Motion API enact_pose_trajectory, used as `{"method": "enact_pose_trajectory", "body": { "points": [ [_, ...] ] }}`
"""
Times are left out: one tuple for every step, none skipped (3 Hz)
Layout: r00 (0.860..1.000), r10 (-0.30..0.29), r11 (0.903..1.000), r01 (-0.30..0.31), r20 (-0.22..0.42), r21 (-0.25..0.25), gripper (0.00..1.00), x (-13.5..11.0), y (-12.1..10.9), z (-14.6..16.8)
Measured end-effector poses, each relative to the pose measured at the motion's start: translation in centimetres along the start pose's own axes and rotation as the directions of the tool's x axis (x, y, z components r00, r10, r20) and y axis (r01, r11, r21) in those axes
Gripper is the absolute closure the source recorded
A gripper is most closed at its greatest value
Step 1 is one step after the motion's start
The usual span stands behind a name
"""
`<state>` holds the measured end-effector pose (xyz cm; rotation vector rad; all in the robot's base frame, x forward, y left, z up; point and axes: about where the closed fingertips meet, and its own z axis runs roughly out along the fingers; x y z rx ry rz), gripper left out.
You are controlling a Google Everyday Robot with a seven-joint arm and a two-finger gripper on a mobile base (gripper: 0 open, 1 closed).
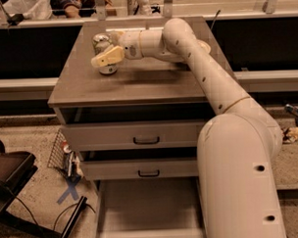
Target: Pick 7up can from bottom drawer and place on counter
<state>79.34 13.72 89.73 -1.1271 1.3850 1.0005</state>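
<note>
Where the view begins at its lower edge, the bottom drawer stands pulled out toward the camera, a wide shallow tray whose flat floor shows bare, and the 7up can is not in it. Just to its right the robot's bulky pale arm base rises in the foreground and covers the right side of the cabinet front. On the floor to the left lie a blue tape cross, a dark cable and a dark seat-like object, with a small wire basket leaning beside the cabinet. Above the open tray sit the middle drawer and the top drawer, each with a dark handle and a dark gap over it. Higher and farther back spreads the counter, a glossy grey-brown slab. The arm reaches from the right across this slab to its far left part, where the 7up can stands upright on the surface, its silver top showing. The gripper is there too, open about the can: the near yellowish finger lies across the can's front side, the other behind it. Beyond the counter runs a pale rail with dim figures behind
</note>
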Motion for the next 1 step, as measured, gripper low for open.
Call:
{"method": "enact_pose_trajectory", "body": {
  "points": [
    [1.0, 0.0, 1.0, 0.0, 0.0, 0.0, 0.0, 0.0, 0.0, 0.0]
  ]
}}
